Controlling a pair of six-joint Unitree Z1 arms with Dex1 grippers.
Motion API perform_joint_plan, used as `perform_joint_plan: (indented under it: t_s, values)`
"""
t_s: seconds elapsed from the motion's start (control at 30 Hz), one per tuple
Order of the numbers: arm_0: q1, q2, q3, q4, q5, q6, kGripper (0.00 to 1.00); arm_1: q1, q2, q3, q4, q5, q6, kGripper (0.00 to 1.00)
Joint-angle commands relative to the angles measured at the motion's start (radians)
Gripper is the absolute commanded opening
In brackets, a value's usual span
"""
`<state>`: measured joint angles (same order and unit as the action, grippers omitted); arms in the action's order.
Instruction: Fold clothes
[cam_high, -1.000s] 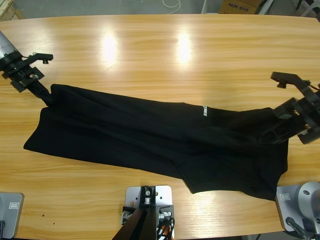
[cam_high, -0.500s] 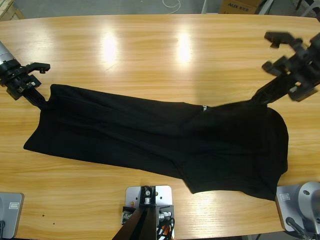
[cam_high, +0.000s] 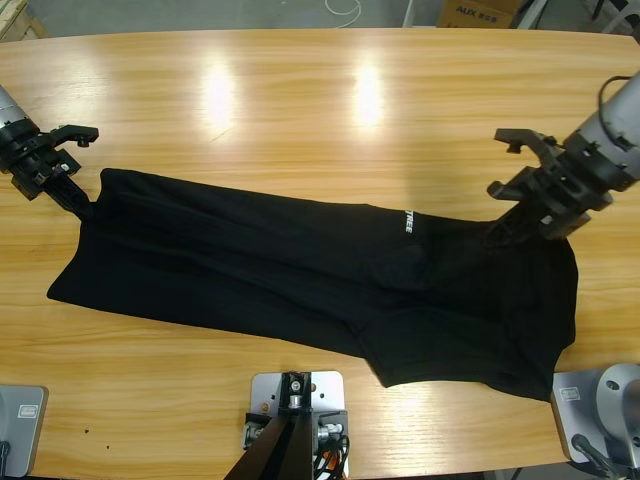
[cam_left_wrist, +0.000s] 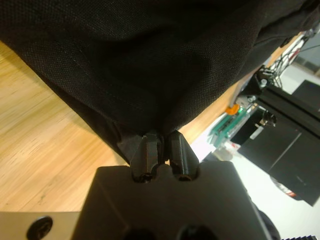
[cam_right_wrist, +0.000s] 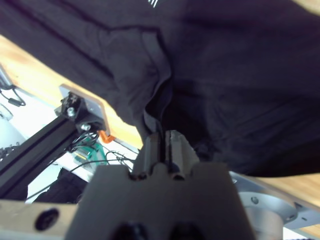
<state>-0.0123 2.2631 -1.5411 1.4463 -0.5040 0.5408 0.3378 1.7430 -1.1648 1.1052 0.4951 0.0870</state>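
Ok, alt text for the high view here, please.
A pair of black trousers lies stretched across a wooden table, pinched at each end by a robot gripper: the left gripper at its left corner, the right gripper at its right edge. A small white label shows near the middle.

**What we see besides the work itself**

We see a long wooden table (cam_high: 300, 110) with a warm, light grain, and two bright patches of reflected light (cam_high: 218, 85) lie on its far half. Beyond the far edge we make out a cardboard box (cam_high: 478, 12) with dark printing and a loop of white cable (cam_high: 345, 10) on the floor. In the left wrist view, we notice a black frame rail (cam_left_wrist: 290, 112) past the table's edge.
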Motion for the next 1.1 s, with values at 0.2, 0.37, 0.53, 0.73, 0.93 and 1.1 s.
perform_joint_plan:
  t_s: [0.2,0.37,0.53,0.73,0.93,1.1]
  values:
    - [0.000,0.041,-0.040,0.011,-0.048,-0.002,0.353,-0.011,0.019,-0.010,0.035,-0.458,0.195,1.000]
    - [-0.004,0.002,-0.042,0.015,-0.085,0.013,0.997,-0.011,-0.060,-0.061,0.040,-0.386,0.194,1.000]
    - [-0.096,-0.127,-0.094,0.017,-0.082,0.013,1.000,-0.004,-0.116,-0.113,-0.023,-0.150,0.107,0.913]
    - [-0.288,-0.129,-0.138,0.002,-0.063,0.045,0.945,0.012,-0.148,-0.010,-0.066,-0.275,0.255,1.000]
    - [-0.389,-0.121,-0.105,-0.061,0.070,0.045,0.955,0.012,-0.430,0.341,-0.261,-0.395,0.708,1.000]
    - [-0.412,-0.105,-0.110,-0.070,0.080,0.046,0.968,0.004,-0.348,0.413,-0.284,-0.386,0.894,1.000]
